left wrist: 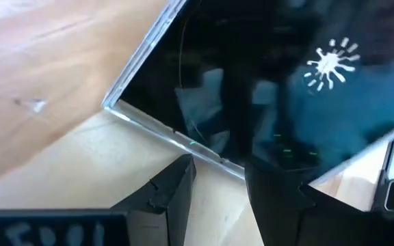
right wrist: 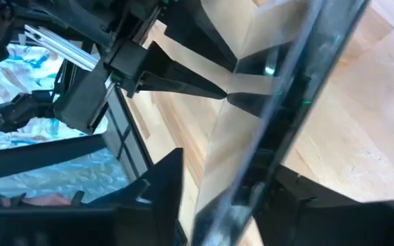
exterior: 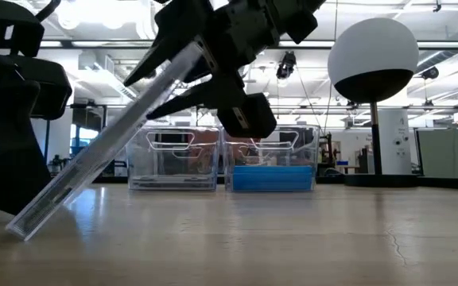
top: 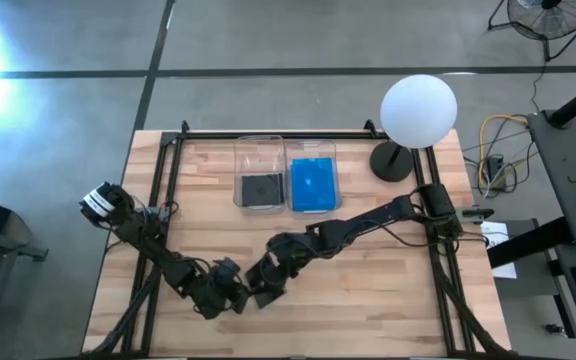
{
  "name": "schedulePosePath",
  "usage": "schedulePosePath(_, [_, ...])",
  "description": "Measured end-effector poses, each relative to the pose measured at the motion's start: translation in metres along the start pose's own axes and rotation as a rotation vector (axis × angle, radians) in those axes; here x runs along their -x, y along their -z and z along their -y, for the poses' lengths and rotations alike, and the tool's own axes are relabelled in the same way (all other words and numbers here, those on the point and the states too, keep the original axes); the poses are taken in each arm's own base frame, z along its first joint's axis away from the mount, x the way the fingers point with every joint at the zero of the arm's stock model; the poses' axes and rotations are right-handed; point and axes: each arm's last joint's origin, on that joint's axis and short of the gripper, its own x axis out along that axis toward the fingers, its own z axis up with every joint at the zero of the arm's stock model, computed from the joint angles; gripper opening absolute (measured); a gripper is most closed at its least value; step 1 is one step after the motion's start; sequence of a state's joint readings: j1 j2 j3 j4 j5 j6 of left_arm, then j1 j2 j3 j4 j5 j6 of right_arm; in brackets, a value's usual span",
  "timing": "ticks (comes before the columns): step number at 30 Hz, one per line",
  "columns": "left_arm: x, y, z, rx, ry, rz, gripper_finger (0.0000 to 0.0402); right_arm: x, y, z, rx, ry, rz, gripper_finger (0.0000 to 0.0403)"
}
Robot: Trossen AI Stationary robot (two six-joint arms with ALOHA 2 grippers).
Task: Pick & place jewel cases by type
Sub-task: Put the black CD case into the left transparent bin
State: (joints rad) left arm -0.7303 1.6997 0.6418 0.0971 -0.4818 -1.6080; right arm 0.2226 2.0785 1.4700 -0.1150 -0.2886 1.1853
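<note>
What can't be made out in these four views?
- Case counts: in the high view, stacks in the clear left bin and the blue stack show only their tops.
- Right gripper: fingers are still closing around the case in the right wrist view, but contact is hidden behind the case.

Both hands (top: 230,290) (top: 265,283) low, near front edge
</note>
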Motion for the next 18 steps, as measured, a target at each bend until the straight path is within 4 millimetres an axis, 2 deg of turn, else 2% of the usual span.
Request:
schedulePosePath(8, [0.000, -0.001, 0.001, 0.002, 0.007, 0.031, 0.0124, 0.000, 0.000, 0.002, -0.068, 0.010, -0.002, 0.0061])
schedulePosePath(12, [0.005, -0.002, 0.004, -0.009, 0.034, 0.064, 0.0124, 0.000, -0.002, 0.003, -0.146, 0.015, -0.001, 0.0045])
schedulePosePath(18, [0.015, 0.000, 0.004, -0.096, 0.035, 0.122, 0.0124, 0.002, -0.005, 0.005, -0.176, 0.012, -0.017, 0.0045])
